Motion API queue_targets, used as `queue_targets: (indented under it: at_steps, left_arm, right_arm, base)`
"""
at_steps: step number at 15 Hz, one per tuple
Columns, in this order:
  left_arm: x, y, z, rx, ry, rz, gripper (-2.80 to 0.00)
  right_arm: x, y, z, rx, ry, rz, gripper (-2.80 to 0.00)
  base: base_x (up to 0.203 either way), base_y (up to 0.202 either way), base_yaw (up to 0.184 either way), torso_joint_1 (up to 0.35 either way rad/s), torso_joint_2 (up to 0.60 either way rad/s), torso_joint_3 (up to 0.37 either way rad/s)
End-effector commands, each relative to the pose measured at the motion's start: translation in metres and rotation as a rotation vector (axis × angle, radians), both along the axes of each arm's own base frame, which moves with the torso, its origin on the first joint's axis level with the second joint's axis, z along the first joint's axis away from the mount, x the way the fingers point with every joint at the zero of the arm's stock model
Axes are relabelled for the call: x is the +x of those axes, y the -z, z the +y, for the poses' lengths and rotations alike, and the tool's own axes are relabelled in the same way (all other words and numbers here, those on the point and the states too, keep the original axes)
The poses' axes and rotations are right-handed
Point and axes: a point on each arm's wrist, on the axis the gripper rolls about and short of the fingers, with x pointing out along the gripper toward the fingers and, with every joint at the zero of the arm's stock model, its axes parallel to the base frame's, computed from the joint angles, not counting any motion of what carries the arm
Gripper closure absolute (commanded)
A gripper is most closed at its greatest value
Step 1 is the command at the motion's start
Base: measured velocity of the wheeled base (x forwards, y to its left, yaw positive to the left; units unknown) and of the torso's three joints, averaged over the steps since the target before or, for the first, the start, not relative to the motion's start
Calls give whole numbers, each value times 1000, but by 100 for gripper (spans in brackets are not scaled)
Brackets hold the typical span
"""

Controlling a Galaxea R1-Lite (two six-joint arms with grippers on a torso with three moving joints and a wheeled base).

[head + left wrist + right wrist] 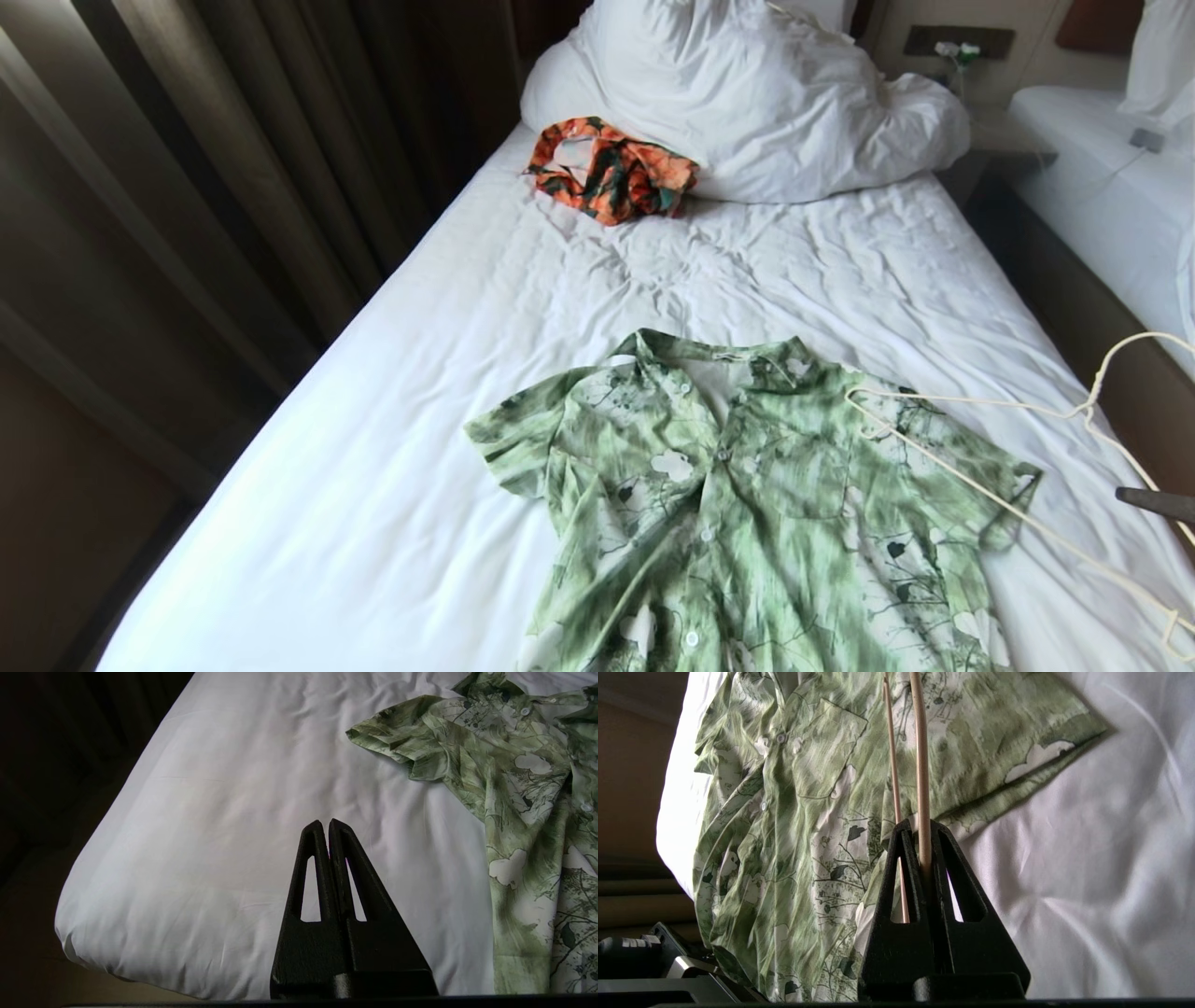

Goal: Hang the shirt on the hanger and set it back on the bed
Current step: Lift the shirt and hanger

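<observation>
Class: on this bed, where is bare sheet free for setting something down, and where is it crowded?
Free: the sheet between the shirt and the curtain-side edge, and between shirt and duvet. Crowded: the shirt's right, where the right gripper holds the hanger.

I am in a bedroom, likely a hotel room. My claw (924, 828) hangs over a bed (373, 448) with a wrinkled white sheet. Far ahead of my claw lie a bunched duvet (747, 103) and a pillow. Across from my claw, dark curtains (233, 168) hang. A second white bed (1102, 187) stands beyond it.
</observation>
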Motion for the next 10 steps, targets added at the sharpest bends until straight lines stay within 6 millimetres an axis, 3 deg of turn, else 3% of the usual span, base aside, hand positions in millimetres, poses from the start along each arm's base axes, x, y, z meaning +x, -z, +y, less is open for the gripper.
queue_targets:
  at_steps: [1, 5, 10]
  left_arm:
    - [0, 0, 0, -1, 0, 0, 0]
    - [0, 0, 0, -1, 0, 0, 0]
    - [0, 0, 0, -1, 0, 0, 0]
  right_arm:
    - [-11, -32, 12, -84, -13, -101, 0]
    - [-17, -60, 29, -162, -53, -198, 0]
    - [-10, -71, 50, -209, -158, -304, 0]
  base:
    - [0, 0, 0, 0, 0, 0]
    - [0, 0, 0, 0, 0, 0]
    - [0, 0, 0, 0, 0, 0]
